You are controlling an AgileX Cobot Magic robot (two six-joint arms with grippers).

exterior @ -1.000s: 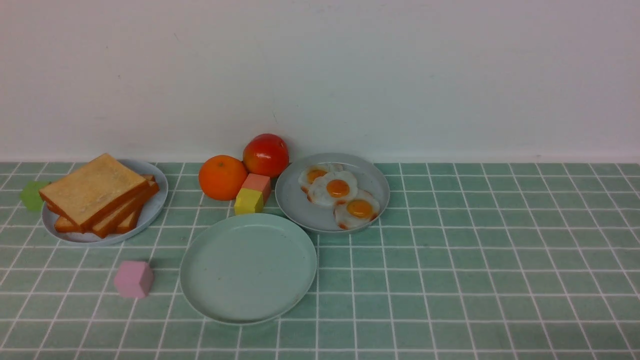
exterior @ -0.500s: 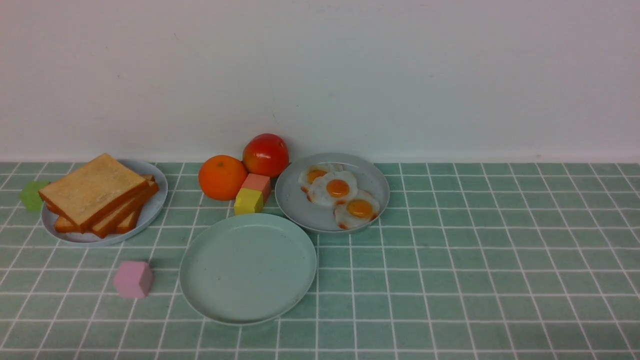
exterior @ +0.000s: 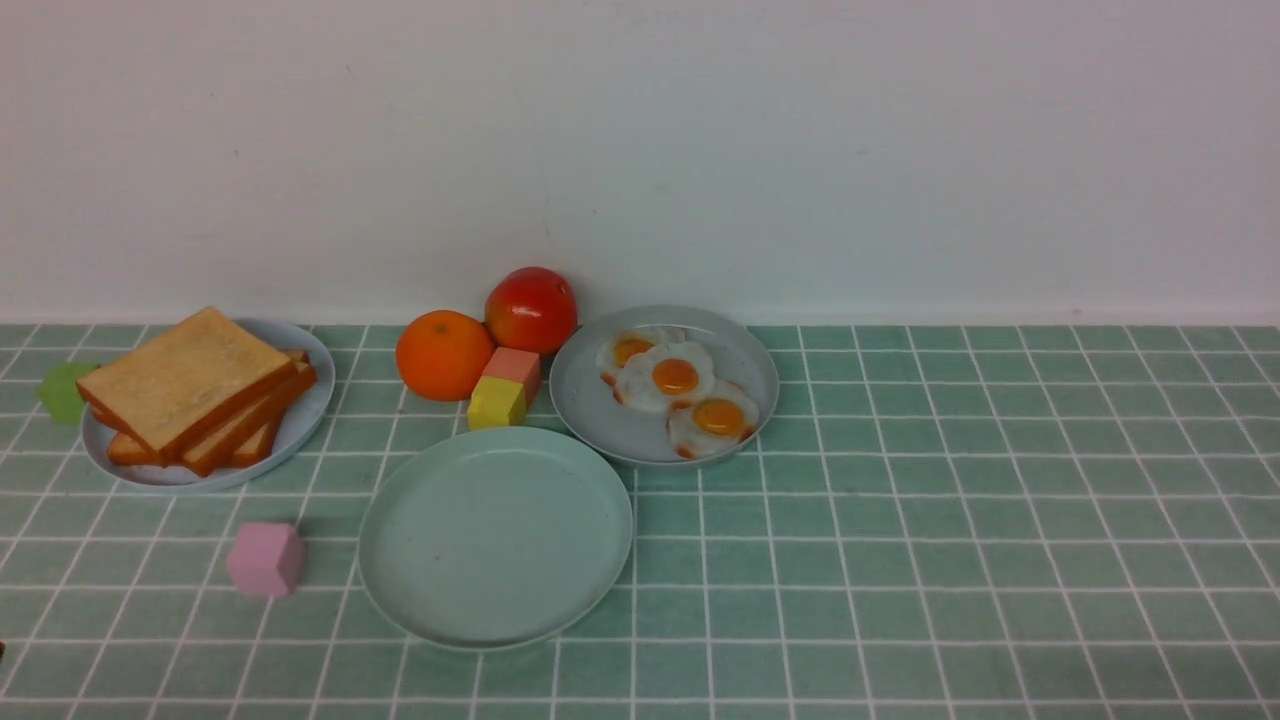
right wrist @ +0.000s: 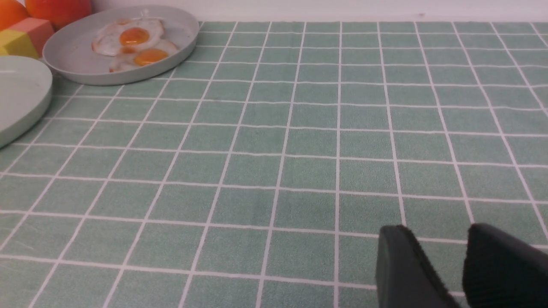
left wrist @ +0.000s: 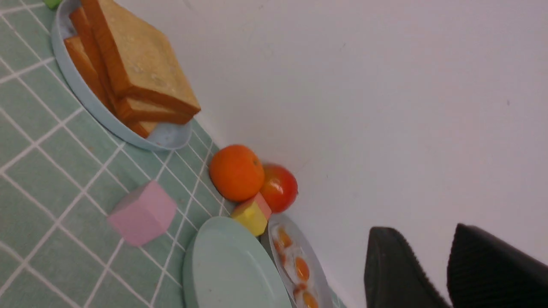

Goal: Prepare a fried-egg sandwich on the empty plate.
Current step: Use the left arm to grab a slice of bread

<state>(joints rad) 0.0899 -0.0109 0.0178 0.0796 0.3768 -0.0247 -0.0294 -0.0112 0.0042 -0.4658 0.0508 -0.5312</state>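
Mint-green empty plate (exterior: 495, 535) bare, centre tabletop (exterior: 900, 520). Toast stack (exterior: 185, 385) far left: probably light, stiff; pinch a crust edge. Left end effector (left wrist: 428, 244), right end effector (right wrist: 434, 246): jaws apart, empty.

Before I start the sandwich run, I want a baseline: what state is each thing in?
Round pale mint-green plate, empty.
Pale bluish-white plate, stacked with square golden toast slices.
Grey round plate, holding three fried eggs.
Left gripper, open, empty.
Right gripper, open, empty.
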